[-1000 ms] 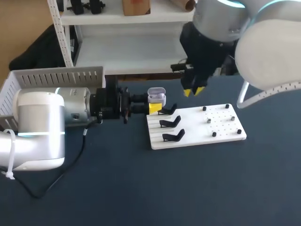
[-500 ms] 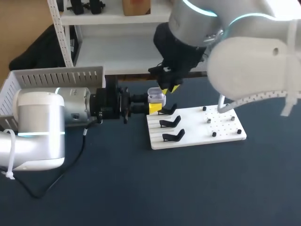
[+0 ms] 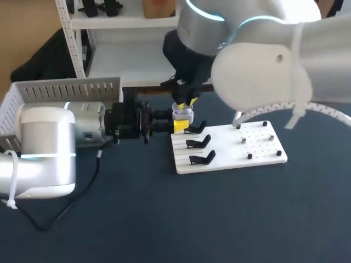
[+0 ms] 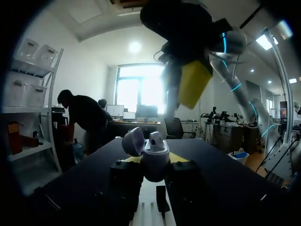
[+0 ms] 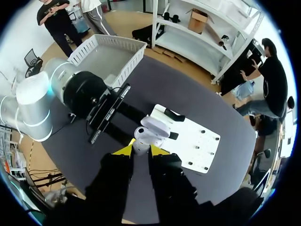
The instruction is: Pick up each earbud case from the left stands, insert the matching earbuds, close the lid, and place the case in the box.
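My left gripper [image 3: 178, 121] reaches in sideways from the left, shut on a white earbud case [image 3: 184, 114] held up with its lid open. In the left wrist view the case [image 4: 155, 160] sits between the fingers, its lid [image 4: 133, 141] tipped back and a white earbud [image 4: 156, 138] standing in it. My right gripper [image 3: 184, 103] hangs straight above the case, tips pointing down. In the right wrist view a small white earbud [image 5: 140, 146] fills the narrow gap between the tips of the right gripper [image 5: 141, 150], with the case lid [image 5: 158, 125] just beyond.
A white board [image 3: 263, 160] lies right of the case, with three empty black stands [image 3: 198, 142] on its left half and small pegs [image 3: 249, 156] on its right half. A white slatted box [image 3: 33, 93] stands at the table's back left, behind my left arm.
My right arm has swung left from above the board's back edge to directly over the open case. The left arm and the case have not moved.
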Available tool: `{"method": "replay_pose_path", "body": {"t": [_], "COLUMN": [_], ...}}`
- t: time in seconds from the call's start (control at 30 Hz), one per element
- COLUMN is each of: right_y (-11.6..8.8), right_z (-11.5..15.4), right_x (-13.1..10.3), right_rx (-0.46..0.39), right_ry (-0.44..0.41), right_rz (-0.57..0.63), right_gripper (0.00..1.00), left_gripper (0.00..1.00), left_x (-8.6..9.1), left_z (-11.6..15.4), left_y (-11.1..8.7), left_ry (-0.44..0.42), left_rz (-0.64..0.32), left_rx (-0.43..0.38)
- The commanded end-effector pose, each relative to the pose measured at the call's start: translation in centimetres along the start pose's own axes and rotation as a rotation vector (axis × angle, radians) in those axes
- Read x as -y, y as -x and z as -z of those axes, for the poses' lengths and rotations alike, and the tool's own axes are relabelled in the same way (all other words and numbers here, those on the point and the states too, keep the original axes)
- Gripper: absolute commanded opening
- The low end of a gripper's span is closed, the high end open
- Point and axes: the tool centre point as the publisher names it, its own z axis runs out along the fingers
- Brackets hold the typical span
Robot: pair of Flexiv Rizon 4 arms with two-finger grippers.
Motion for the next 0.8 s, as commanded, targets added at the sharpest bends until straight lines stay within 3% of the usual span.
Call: {"method": "replay_pose_path", "body": {"t": [0.03,0.53,0.8], "right_y": [0.73,0.85,0.50], "right_z": [-0.43,-0.84,-1.16], "right_x": [-0.37,-0.11,-0.34], "right_rx": [-0.004,-0.048,-0.067], "right_ry": [-0.020,-0.096,-0.106], "right_rz": [-0.026,-0.176,-0.183], "right_gripper": [0.00,0.00,0.00], "left_gripper": [0.00,0.00,0.00], "left_x": [-0.03,-0.03,-0.03], "left_z": [-0.01,-0.01,-0.01], "left_y": [-0.03,-0.03,-0.03], "left_ry": [0.001,0.001,0.001], "left_rz": [0.000,0.000,0.000], "left_rx": [0.001,0.001,0.001]}}
